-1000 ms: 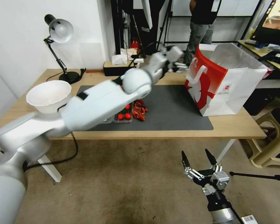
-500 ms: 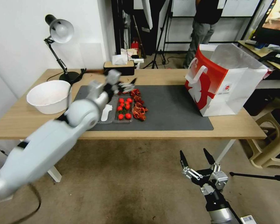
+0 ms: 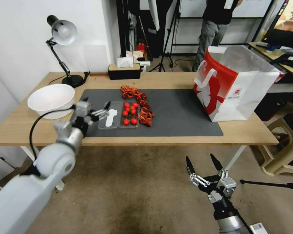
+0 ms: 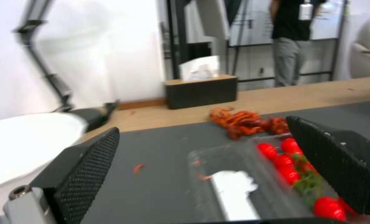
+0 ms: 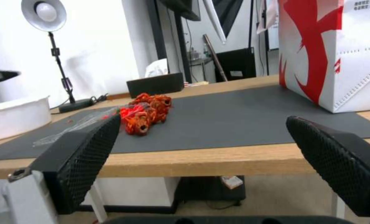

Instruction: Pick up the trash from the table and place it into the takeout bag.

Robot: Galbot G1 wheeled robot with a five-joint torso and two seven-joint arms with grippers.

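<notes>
The left tool (image 3: 102, 110) hangs wide open and empty just beside the clear plastic tray (image 3: 118, 117) on the worktop (image 3: 185, 135), well apart from the takeout bag (image 3: 232, 87). The tray looks light, thin and flexible, likely to buckle and spill its red pieces, so a gentle pinch on its near rim seems safest. The right tool (image 3: 203, 164) waits open and empty in front of the worktop edge.

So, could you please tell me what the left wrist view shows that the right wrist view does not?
Left wrist: the open left gripper and, just ahead of it, the white spoon. Right wrist: the open right gripper low before the table edge, the takeout bag and the lamp head. Both: the clear tray, red shells, white bowl, tissue box and grey mat.
</notes>
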